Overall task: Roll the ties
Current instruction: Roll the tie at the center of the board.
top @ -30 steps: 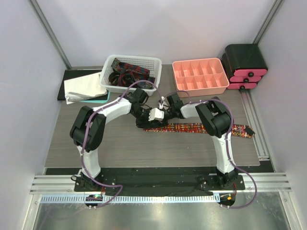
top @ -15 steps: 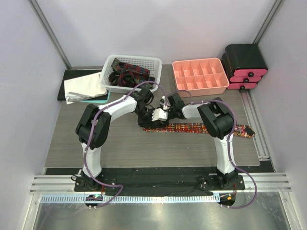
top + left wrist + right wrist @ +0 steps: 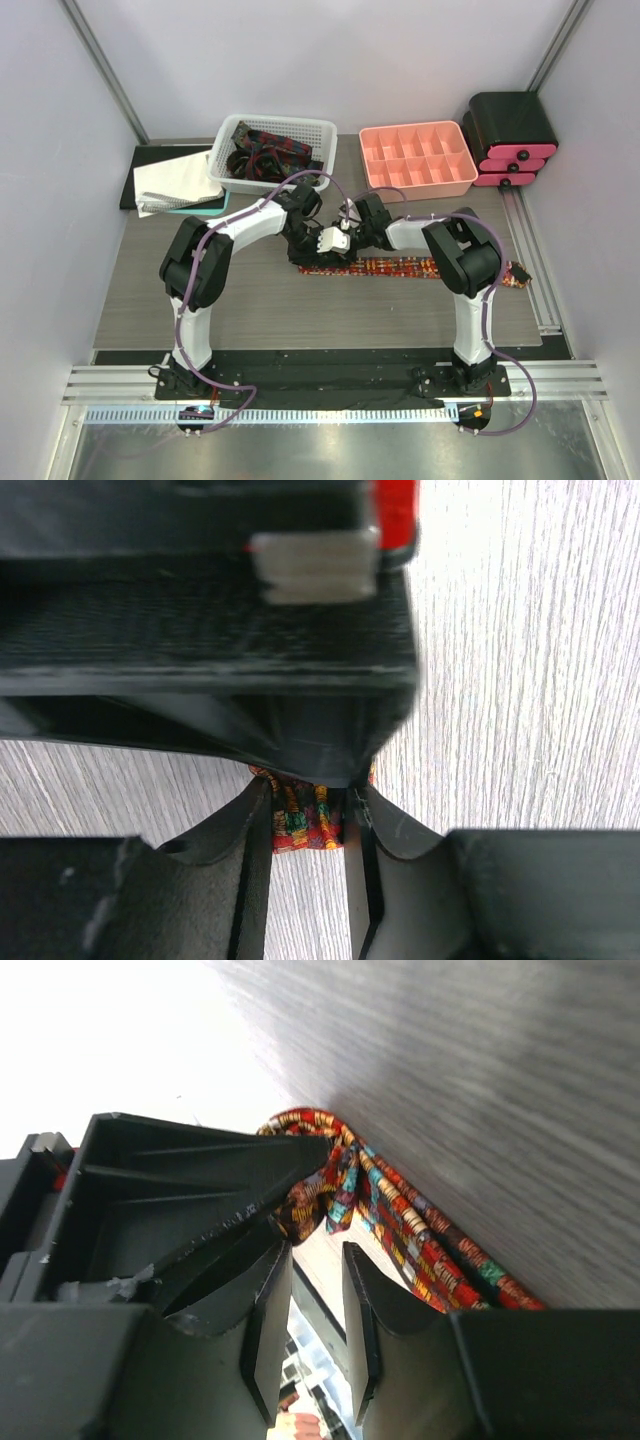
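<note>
My left gripper (image 3: 308, 810) is clamped on the bunched end of the red fabric necktie with small yellow-orange print (image 3: 420, 268), which lies across the grey wooden table (image 3: 200, 290) toward the right. My right gripper (image 3: 315, 1255) stands apart and empty. With only one pinch holding, I fear the roll may loosen.

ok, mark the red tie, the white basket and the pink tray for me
red tie (image 3: 396, 267): top view, on its flat unrolled stretch.
white basket (image 3: 285, 121): top view, on its far rim.
pink tray (image 3: 418, 189): top view, on its near wall.
</note>
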Available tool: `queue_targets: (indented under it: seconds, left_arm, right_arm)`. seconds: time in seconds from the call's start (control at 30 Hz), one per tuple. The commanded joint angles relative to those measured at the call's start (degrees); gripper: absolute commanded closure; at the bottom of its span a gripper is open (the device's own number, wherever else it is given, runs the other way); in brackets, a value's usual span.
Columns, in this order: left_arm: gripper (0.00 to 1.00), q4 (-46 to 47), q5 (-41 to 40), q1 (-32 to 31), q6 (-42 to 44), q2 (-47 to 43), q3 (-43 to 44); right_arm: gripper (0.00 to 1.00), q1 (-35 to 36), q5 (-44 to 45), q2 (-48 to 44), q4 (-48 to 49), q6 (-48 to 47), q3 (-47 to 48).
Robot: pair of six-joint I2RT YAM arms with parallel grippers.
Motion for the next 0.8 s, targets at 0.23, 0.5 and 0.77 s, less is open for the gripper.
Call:
queue_targets:
  seconds: [0.23,0.5,0.77]
  left_arm:
    - [0.69,-0.1,-2.2,-0.4,0.8,3.1,-0.5]
    - [0.69,-0.1,-2.1,-0.4,1.0,3.0,-0.6]
    - [0.59,0.3,-1.8,0.4,1.9,2.1,-1.5]
  right_arm:
    - [0.65,0.4,1.8,1.4,8.4,4.8,1.9]
    - [0.76,1.0,2.1,1.6,7.5,3.6,2.5]
    - [0.99,-1.3,4.9,0.5,-3.1,-4.2,2.7]
